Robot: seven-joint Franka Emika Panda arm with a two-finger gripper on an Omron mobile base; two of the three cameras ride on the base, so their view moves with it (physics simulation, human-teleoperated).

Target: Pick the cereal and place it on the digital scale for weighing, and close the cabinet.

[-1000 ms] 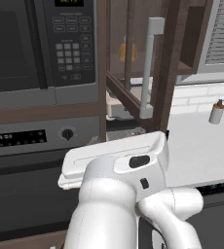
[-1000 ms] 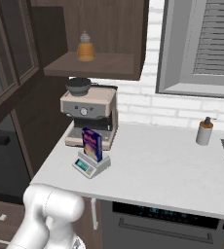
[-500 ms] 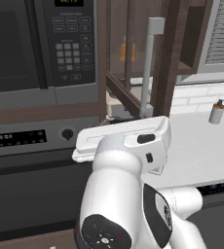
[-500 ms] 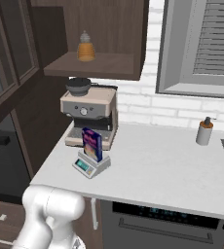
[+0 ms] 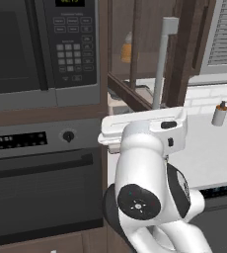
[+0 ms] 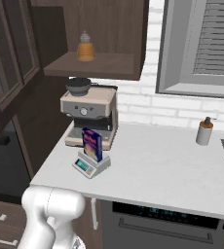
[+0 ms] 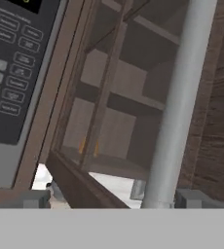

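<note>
The dark blue-purple cereal (image 6: pixel 92 143) box stands upright on the small white digital scale (image 6: pixel 90 165), on the counter in front of the coffee machine. The cabinet door (image 5: pixel 135 74) hangs open, its silver bar handle (image 5: pixel 160 64) just beyond my white hand (image 5: pixel 144 129). In the hand view my gripper (image 7: pixel 113 199) is open. The handle (image 7: pixel 175 112) rises between the fingertips (image 7: pixel 36 198), nearer the right one. Nothing is held. From the right base view the door (image 6: pixel 9 58) swings out at the left.
A black microwave (image 5: pixel 36 44) and an oven (image 5: pixel 36 168) stand left of the open door. On the cabinet shelf sits an orange bottle (image 6: pixel 85 46). The beige coffee machine (image 6: pixel 88 114) is behind the scale. A soap dispenser (image 6: pixel 204 131) stands on the counter (image 6: pixel 172 170).
My hand has risen and moved right towards the door handle. The cereal and scale have not moved, but the door has.
</note>
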